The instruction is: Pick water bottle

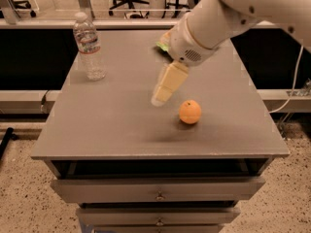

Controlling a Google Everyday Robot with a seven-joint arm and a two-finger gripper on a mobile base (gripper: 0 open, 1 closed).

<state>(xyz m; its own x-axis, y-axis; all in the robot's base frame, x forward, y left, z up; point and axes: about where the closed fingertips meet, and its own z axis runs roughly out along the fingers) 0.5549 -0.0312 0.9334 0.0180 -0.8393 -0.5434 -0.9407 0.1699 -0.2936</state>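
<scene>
In the camera view, the only view we have, the water bottle (89, 47) stands upright near the far left corner of the table (112, 130), cap on top and its label facing us. It stands alone there with bare surface all round it, so we judge an approach from the middle of the table would meet nothing on the way.

The arm (218, 18) comes in from over the far right corner and slants down toward the centre. The gripper (160, 99) hangs at its end above the middle of the table, tilted, with its tip pointing down and toward the left edge. That lean suits a reach toward the bottle's corner, though the two are well apart. We cannot tell whether the gripper is released or clenched. We can say only that it has no hold of the bottle and that nothing shows in its grasp.

An orange (190, 112) rests just beside the gripper's tip, on the side of the right edge and a little nearer the front edge. It is no part of the task. A green packet (164, 42) lies toward the far edge, mostly hidden behind the arm.

Counting: one water bottle, one orange, one green packet, one arm with one gripper, and below the table top three drawer fronts (158, 191). The pick is not yet begun, by our reading.
</scene>
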